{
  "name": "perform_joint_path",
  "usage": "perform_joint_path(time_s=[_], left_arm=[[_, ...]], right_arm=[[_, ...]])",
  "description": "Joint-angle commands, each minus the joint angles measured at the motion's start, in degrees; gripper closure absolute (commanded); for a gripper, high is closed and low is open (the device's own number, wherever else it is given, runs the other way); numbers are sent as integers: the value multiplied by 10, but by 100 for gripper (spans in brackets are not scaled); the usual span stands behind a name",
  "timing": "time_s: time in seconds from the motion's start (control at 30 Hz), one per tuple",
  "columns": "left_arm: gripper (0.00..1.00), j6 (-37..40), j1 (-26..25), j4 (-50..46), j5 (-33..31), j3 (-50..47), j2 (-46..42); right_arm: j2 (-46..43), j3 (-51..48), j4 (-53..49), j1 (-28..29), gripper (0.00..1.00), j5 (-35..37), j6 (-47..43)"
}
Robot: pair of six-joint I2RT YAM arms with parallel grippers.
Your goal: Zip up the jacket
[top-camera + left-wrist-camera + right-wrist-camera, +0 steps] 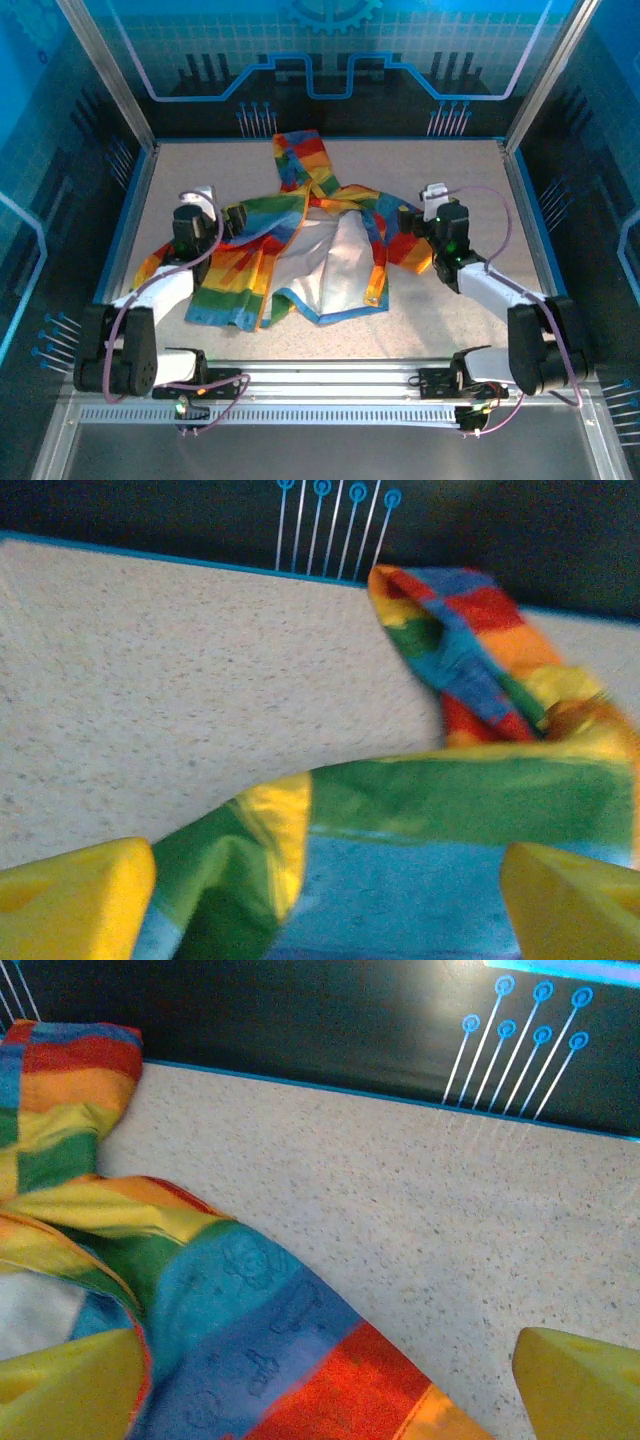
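One jacket [255, 265] lies spread open mid-bench [400, 330], hood toward 12 o'clock, white lining showing. Two arms flank it: the left end effector [228, 218] at its 9 o'clock and the right end effector [410, 222] at 3 o'clock. Both have their fingers spread apart over the fabric's edges.

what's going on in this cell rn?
Two arms are working on a rainbow jacket that lies crumpled on the table. It is unzipped, front open, with the white lining showing. The left hand is at its left side and the right hand at its right edge. Both are open over fabric, gripping nothing.
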Motion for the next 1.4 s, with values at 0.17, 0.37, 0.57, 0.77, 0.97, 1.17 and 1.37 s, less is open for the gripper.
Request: perform_joint_path(time_s=[0.17, 0.37, 0.57, 0.77, 0.97, 1.17, 1.37], left_arm=[[32, -166, -17, -323, 108, 53, -55], [38, -220, -128, -411, 38, 29, -76], [48, -289, -155, -437, 29, -66, -127], [43, -289, -193, -496, 19, -84, -158], [39, -273, -217, -561, 17, -53, -185], [41, -276, -227, -631, -2, -1, -158], [40, -270, -261, -690, -77, 48, -80]], right_arm=[[2, 113, -327, 132, 21, -8, 138], [87, 134, -342, 255, 39, -59, 214], [177, 145, -329, 308, 55, -116, 267], [224, 152, -350, 284, 59, -118, 251], [238, 175, -388, 232, 60, -110, 225], [240, 179, -409, 187, 60, -110, 217], [243, 178, -412, 170, 59, -113, 217]])
